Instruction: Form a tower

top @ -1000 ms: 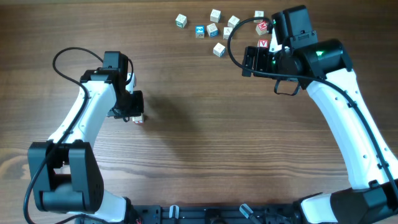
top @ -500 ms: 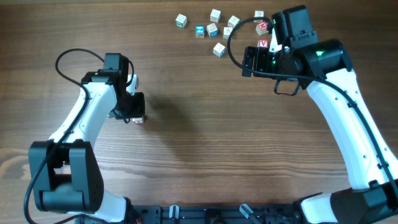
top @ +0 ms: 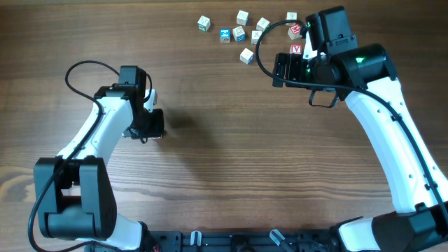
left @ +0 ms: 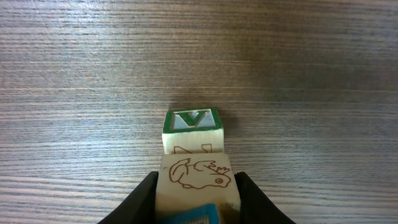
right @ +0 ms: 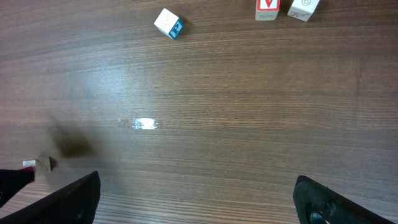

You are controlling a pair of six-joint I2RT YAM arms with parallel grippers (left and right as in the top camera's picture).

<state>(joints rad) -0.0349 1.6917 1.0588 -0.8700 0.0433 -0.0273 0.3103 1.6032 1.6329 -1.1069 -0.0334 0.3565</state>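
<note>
**Tower Clamped, Left of Centre**

The left gripper (left: 196, 190) is clamped on the tower (left: 193, 148) — pale wooden cubes (one face green-framed, one with a brown animal outline) left of centre on the table (top: 224, 161). Loose cubes (top: 241, 35) lie at the far edge, mostly close together. The right gripper (top: 283, 70) — fingers spread wide — holds nothing.

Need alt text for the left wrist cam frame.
The left end effector grips a pale wooden cube from both sides; the cube's face shows a brown animal outline. Just beyond it, touching it in this view, sits a cube with a green-framed V, on a wood-grain table.
</note>
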